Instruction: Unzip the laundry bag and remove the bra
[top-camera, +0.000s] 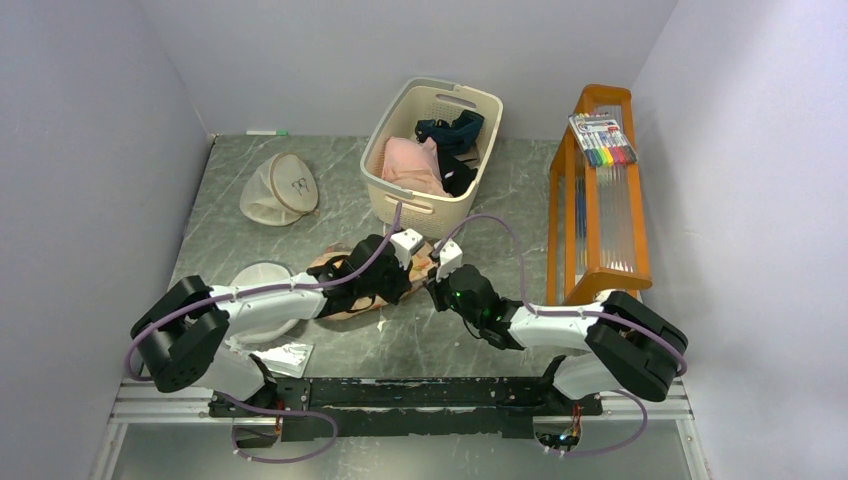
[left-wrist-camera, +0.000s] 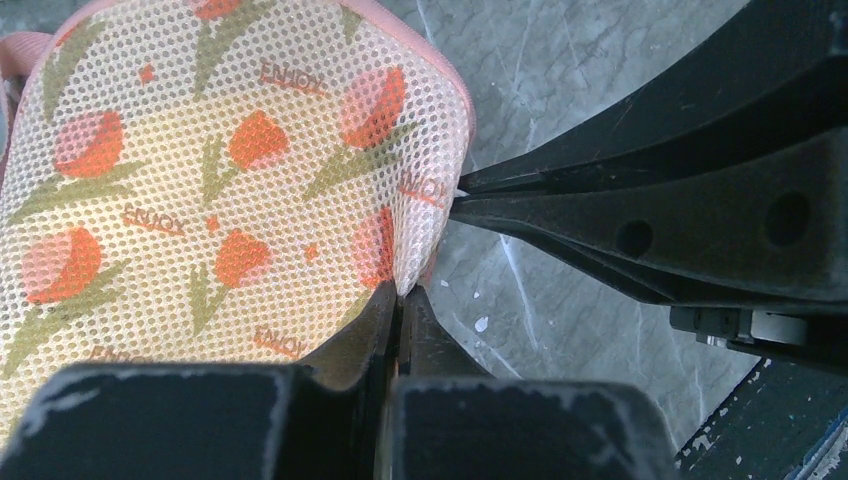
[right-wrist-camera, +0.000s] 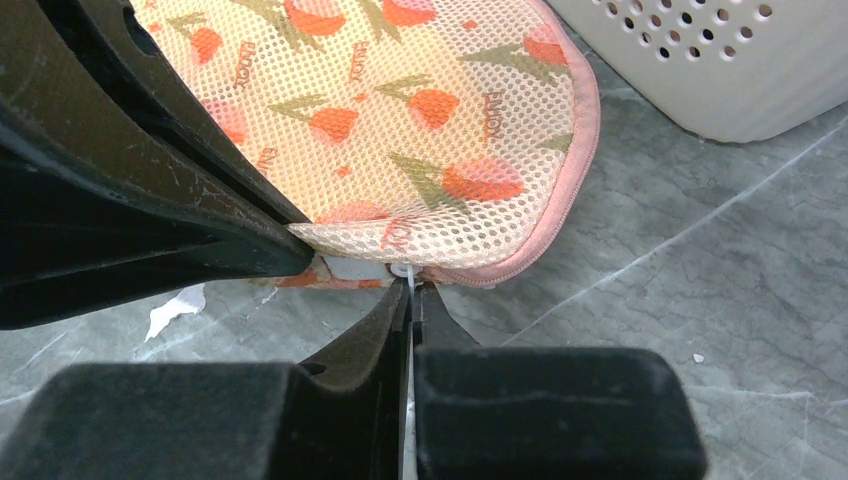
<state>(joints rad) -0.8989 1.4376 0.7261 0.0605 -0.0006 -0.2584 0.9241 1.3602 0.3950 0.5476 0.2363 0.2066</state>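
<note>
The laundry bag (top-camera: 333, 264) lies flat on the grey table in front of the basket, a peach mesh pouch printed with orange shapes (left-wrist-camera: 230, 170) and edged by a pink zip (right-wrist-camera: 560, 215). My left gripper (left-wrist-camera: 403, 293) is shut on the bag's mesh edge at its near corner. Just beside it, my right gripper (right-wrist-camera: 410, 285) is shut on the small white zip pull (right-wrist-camera: 402, 271) at the bag's rim. The two grippers almost touch (top-camera: 425, 275). The bra is hidden.
A cream basket (top-camera: 432, 150) with pink and dark garments stands right behind the bag. A beige round bag (top-camera: 280, 188) lies at the back left, and a round white dish or lid sits under my left arm. A wooden rack (top-camera: 597, 200) lines the right side.
</note>
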